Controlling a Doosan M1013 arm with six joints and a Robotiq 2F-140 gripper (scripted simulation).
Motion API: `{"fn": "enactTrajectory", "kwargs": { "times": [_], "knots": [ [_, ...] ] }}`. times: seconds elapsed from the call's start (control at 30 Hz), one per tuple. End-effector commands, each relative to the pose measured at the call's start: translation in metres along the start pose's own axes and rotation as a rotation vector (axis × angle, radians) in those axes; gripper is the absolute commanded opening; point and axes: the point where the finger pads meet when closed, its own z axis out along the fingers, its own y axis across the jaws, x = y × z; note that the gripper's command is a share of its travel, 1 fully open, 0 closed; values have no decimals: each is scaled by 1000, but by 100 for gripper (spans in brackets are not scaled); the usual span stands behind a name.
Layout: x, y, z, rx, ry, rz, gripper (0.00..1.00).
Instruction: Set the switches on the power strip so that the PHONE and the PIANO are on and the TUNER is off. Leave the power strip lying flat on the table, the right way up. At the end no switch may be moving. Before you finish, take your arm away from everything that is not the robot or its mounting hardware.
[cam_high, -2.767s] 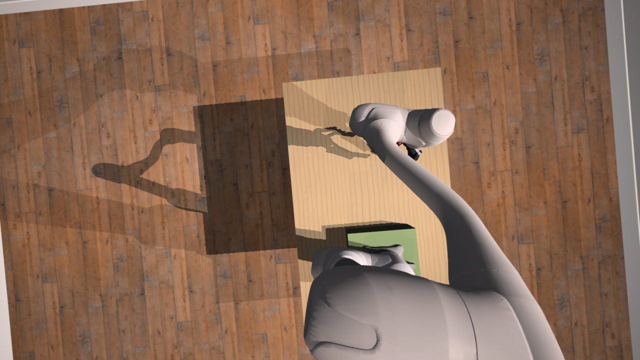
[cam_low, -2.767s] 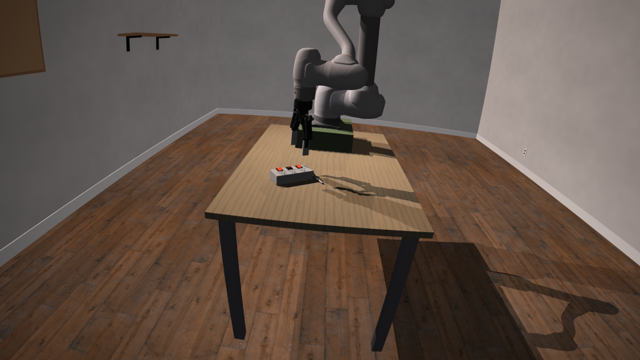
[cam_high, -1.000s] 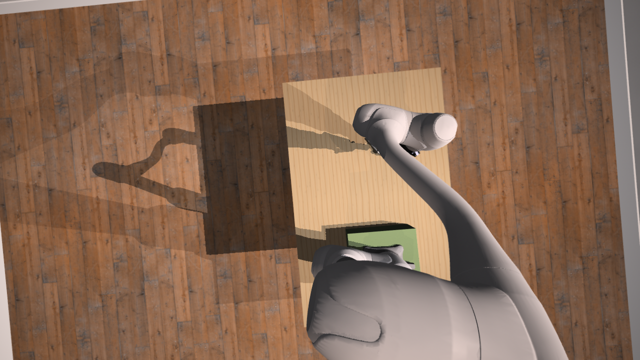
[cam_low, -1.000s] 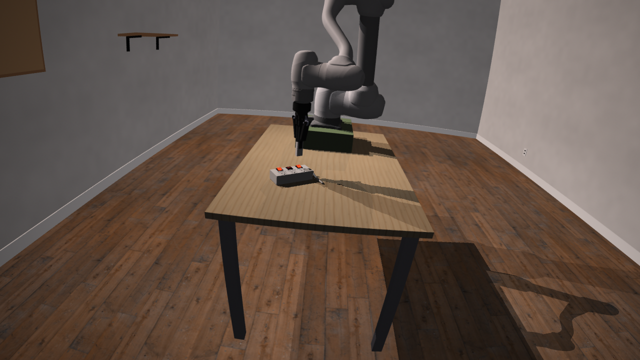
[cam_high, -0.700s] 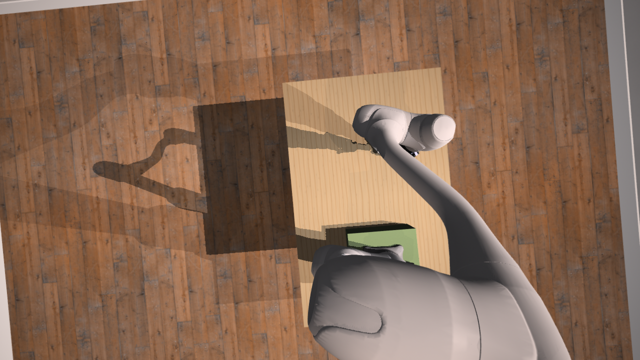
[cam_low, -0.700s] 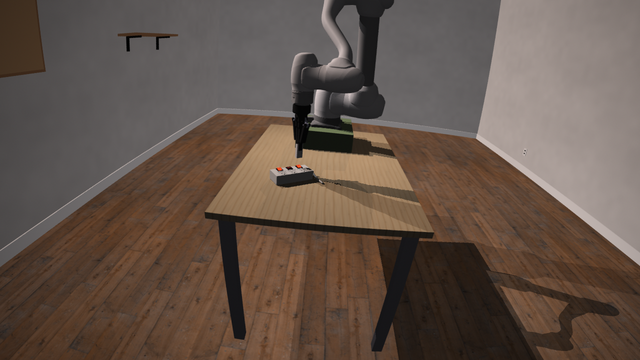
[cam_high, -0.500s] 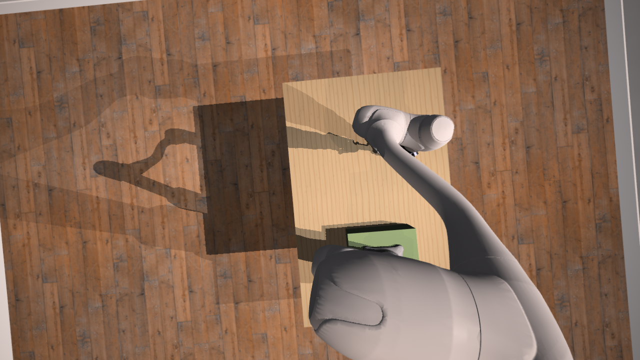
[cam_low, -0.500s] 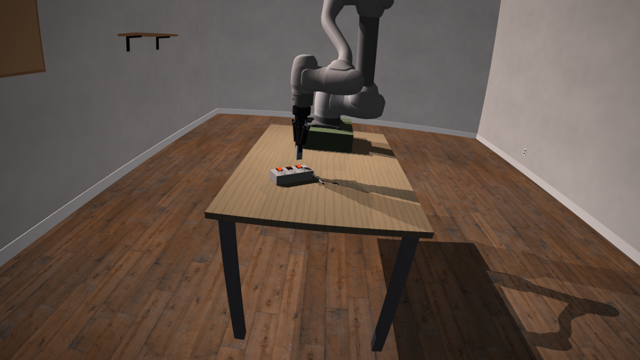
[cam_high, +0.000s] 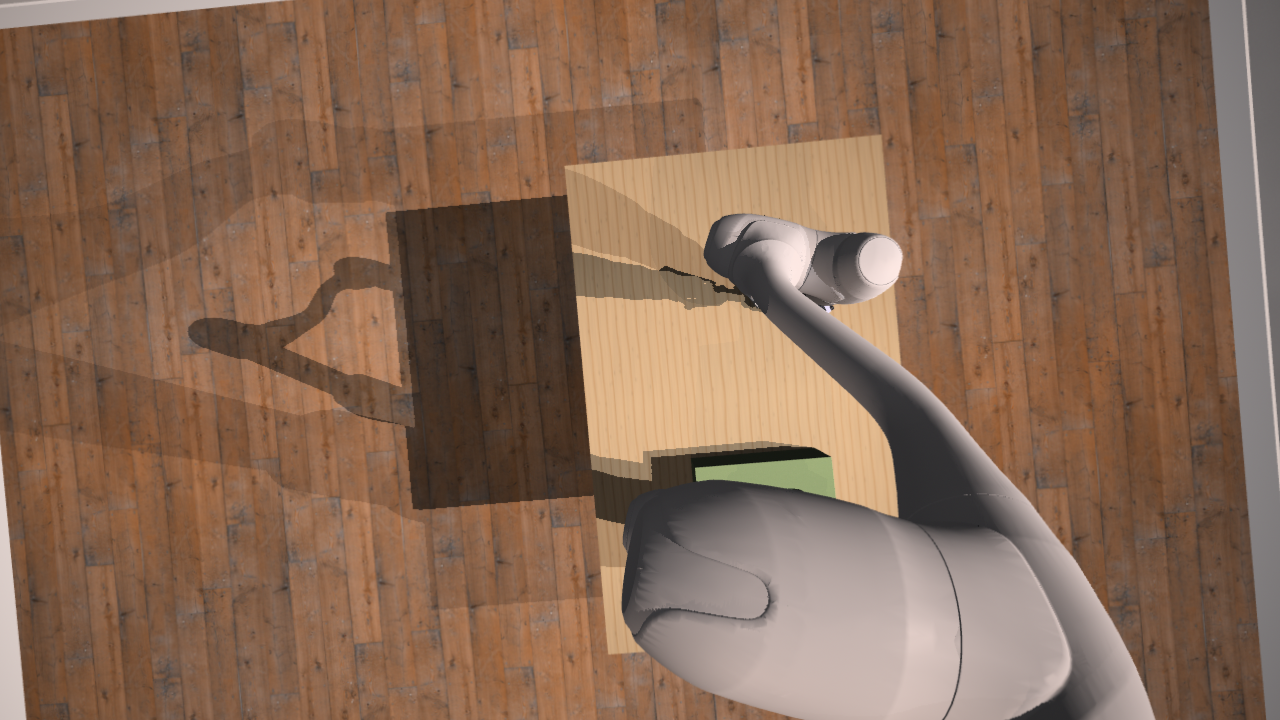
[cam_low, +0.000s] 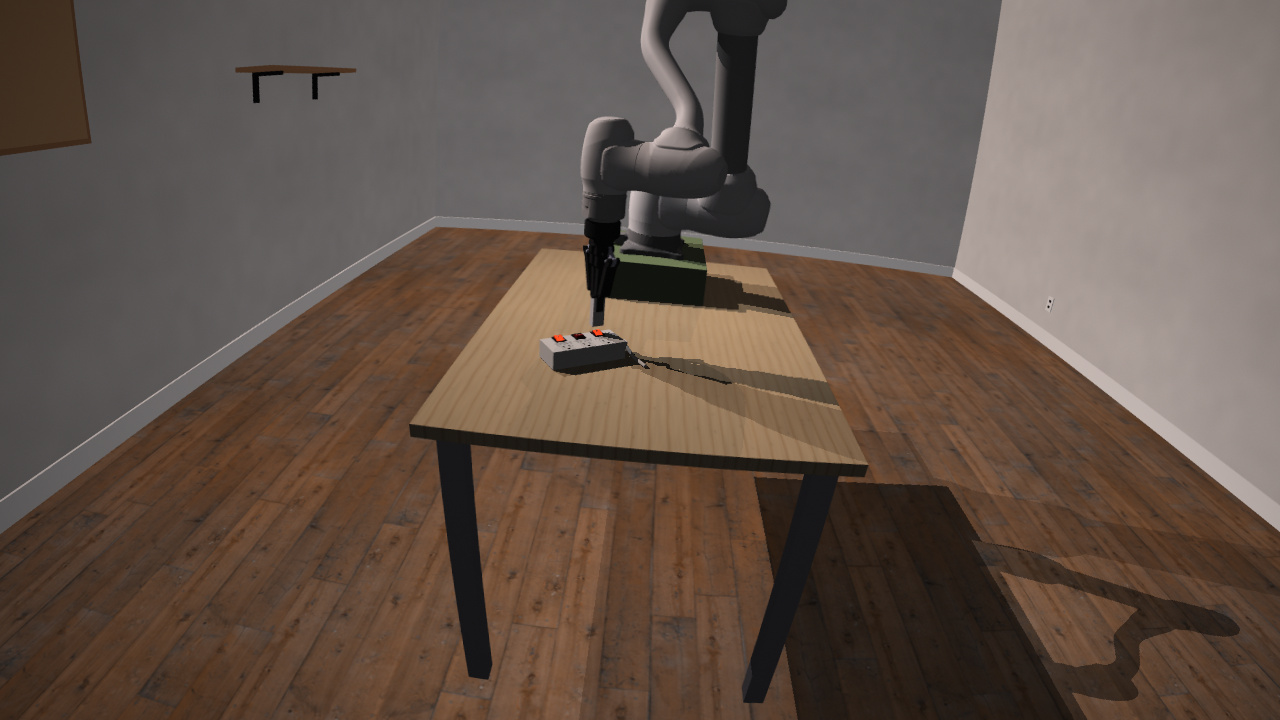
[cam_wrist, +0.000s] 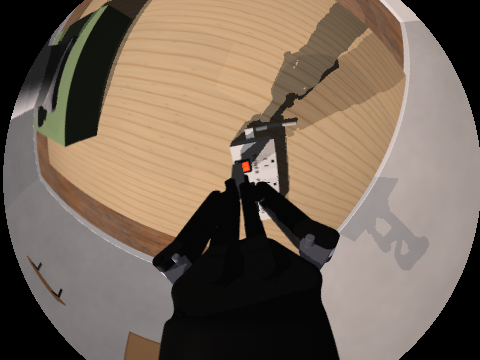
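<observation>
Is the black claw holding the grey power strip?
No, the shut black claw hangs above the grey power strip, gripping nothing.

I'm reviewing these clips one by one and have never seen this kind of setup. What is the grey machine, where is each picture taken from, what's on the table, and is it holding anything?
The grey machine is a single robot arm bolted to a green base block at the far end of a wooden table.

Three cameras: one looks straight down from the ceiling, where the arm hides most of the table; one stands in the room facing the table; one sits on the arm's wrist, a round fisheye view down past its black gripper.

On the table lies a grey power strip, flat, with three switches on top; the two outer ones glow orange, the middle one is dark. Their labels are too small to read.

The gripper is closed and holds nothing. Its tip points down just above the strip, probably to press a switch.
</observation>
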Motion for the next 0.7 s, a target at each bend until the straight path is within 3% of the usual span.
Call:
{"fn": "enactTrajectory", "kwargs": {
  "times": [0.0, 0.67],
  "knots": [
    [0, 0, 3, 0, 0, 0, 0],
    [0, 0, 6, 0, 0, 0, 0]
  ]
}}
